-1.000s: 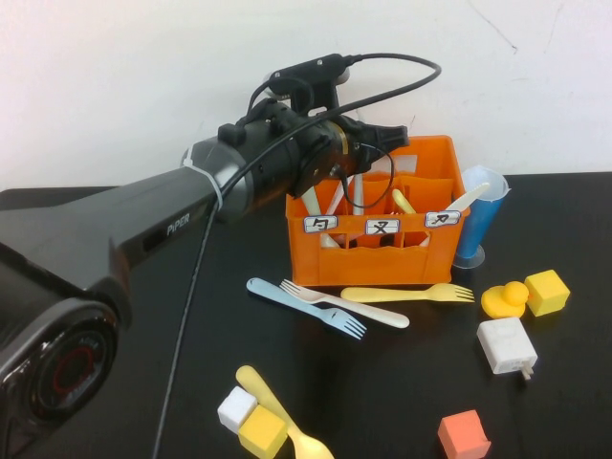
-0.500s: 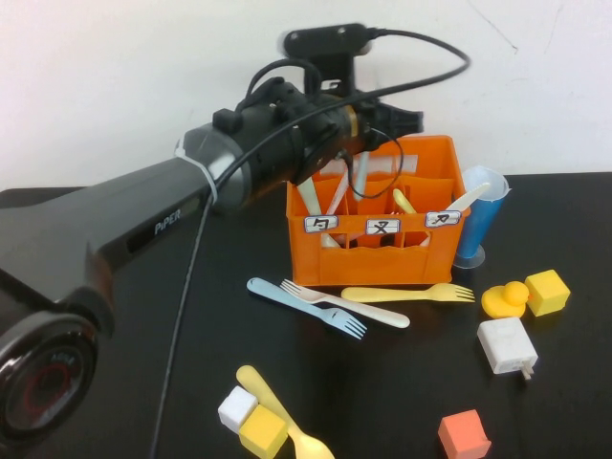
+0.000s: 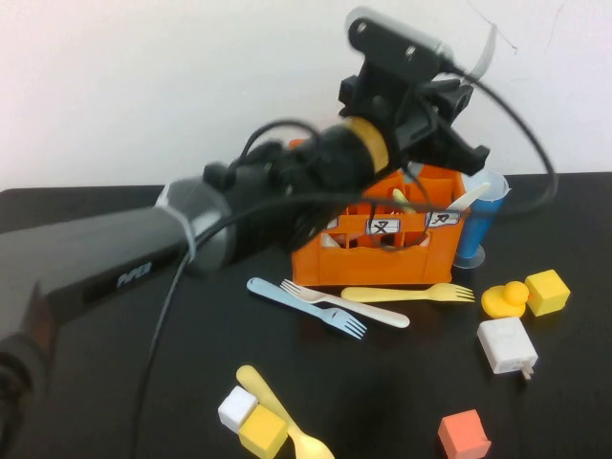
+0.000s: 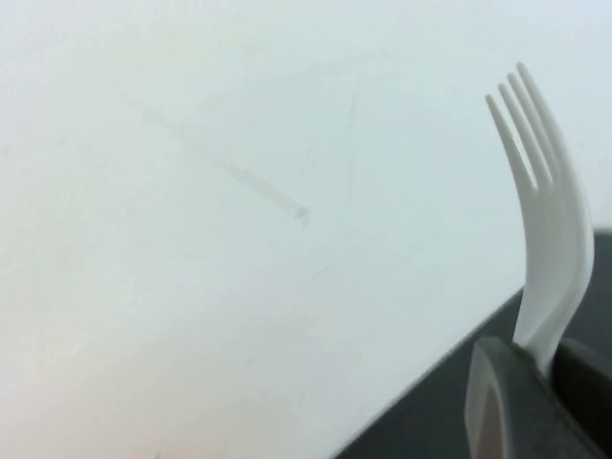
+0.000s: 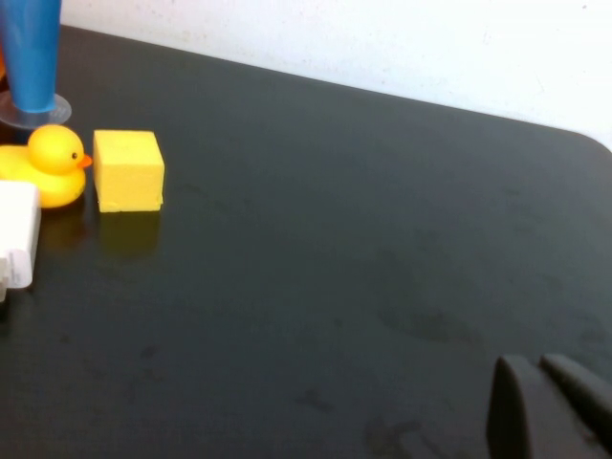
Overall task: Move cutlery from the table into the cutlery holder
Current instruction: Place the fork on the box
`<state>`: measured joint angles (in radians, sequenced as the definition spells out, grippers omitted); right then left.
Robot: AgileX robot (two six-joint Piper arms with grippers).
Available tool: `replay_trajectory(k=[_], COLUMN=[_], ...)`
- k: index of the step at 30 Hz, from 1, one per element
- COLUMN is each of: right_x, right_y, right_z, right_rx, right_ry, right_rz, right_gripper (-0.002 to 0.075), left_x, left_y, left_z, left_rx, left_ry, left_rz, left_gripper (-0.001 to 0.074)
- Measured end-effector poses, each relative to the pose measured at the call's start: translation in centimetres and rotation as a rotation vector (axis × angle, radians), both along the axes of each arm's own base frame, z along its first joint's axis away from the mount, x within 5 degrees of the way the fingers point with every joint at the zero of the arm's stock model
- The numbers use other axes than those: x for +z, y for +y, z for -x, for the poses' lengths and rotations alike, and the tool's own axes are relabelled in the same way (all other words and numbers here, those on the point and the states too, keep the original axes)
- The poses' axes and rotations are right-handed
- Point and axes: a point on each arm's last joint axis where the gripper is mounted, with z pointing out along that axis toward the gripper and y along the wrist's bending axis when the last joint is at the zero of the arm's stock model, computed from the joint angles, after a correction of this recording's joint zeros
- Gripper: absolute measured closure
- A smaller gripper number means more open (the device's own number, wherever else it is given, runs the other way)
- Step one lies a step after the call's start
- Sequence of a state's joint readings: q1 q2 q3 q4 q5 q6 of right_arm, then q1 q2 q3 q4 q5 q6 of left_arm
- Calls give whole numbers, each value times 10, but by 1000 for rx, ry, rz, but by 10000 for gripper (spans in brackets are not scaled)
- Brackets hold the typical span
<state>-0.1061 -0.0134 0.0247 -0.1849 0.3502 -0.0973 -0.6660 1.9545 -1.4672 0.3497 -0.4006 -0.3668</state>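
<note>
2 arms in the rig, only the left one shows in the high view. Left gripper [image 3: 459, 120] is now raised above the back right of the cutlery holder [image 3: 382, 251], up against the white wall; 1 second ago it was lower, at the top of the holder. Arm has swung up and toward the right since then.

Left wrist view shows what the high view hardly does: jaws clamped on the handle of a pale fork [image 4: 547, 220], tines pointing up and away from the gripper [image 4: 535, 382]. In the high view the fork is only a blurred pale streak [image 3: 486, 50] above the gripper.

Orange holder sits toward the tabletop's far edge, other cutlery standing in its compartments, blue cup [image 3: 481, 220] just beside its right side. On the table [image 3: 143, 382] in front of it: blue fork [image 3: 306, 307], cream fork [image 3: 344, 304], yellow fork [image 3: 409, 294]. Yellow spoon [image 3: 282, 421] near the front edge.

Right wrist view shows the right gripper [image 5: 550, 406] well above bare tabletop, fingers close together, nothing held, well apart from the yellow cube [image 5: 128, 170] and duck [image 5: 48, 163].
</note>
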Motion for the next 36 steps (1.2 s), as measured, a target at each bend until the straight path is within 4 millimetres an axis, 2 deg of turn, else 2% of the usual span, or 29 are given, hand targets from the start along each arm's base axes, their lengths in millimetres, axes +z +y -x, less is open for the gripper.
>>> replay_trajectory(k=[3, 8, 11, 13, 20, 31, 36], right_x=[0, 0, 0, 0, 0, 0, 0], right_y=[0, 0, 0, 0, 0, 0, 0], right_z=[0, 0, 0, 0, 0, 0, 0], right_rx=[0, 0, 0, 0, 0, 0, 0], right_ry=[0, 0, 0, 0, 0, 0, 0], right_rz=[0, 0, 0, 0, 0, 0, 0], right_gripper=[729, 729, 729, 729, 729, 729, 729], left_x=[-8, -28, -46, -57, -78, -85, -95], left_y=[13, 53, 73, 79, 77, 59, 51], left_z=[10, 16, 14, 11, 3, -19, -29], left_rx=[-18, 84, 161, 191, 206, 161, 149], left_ry=[-72, -144, -97, -62, -9, -52, -58], left_rz=[124, 392, 443, 452, 457, 465, 459], left_gripper=[701, 702, 702, 702, 702, 702, 701])
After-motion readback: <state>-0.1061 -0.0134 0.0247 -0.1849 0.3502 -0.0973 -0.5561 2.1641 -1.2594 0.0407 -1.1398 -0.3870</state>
